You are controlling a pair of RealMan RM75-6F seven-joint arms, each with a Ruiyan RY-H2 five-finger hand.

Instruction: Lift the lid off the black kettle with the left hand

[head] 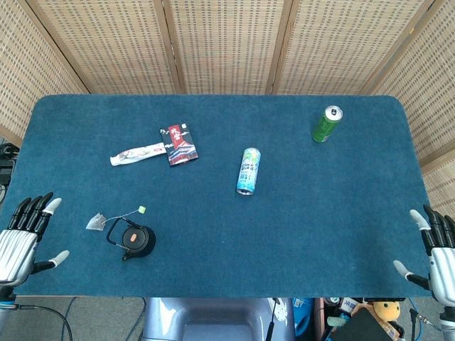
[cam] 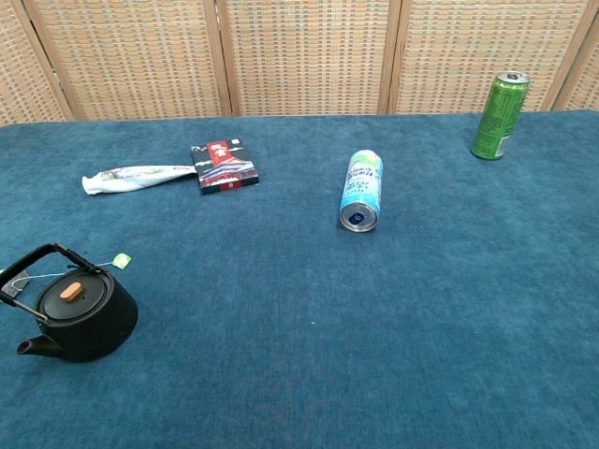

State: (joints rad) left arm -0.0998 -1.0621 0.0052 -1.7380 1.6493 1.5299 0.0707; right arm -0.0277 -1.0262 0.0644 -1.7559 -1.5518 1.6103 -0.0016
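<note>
The blue-covered table (head: 213,270) filled the head view, its near edge running just below the kettle. On it, largest first: a green can (head: 327,123) stood upright at about two o'clock from the table's middle; a pale blue can (head: 248,171) lay on its side near the middle; a white tube (head: 137,153) and a dark red packet (head: 179,144) lay touching at ten o'clock.

The black kettle (head: 135,240) sat at eight o'clock, close to the near edge, handle tipped away toward ten o'clock, spout toward the robot. Its lid (cam: 75,292) was still seated, with a small tan knob (cam: 70,291) on top. A tea bag (head: 96,222) lay just beside it at nine o'clock, its string and green tag (cam: 122,260) trailing past the handle.

The left hand (head: 25,238) hung released, fingers spread, off the table's nine o'clock side. The right hand (head: 434,245) was likewise empty and spread at three o'clock.

To do this well, I judged the left hand should come in from nine o'clock, above the tea bag, and pinch the knob from straight overhead, lifting vertically so the kettle stays put. Open cloth lay toward three o'clock; the near edge left little margin.
</note>
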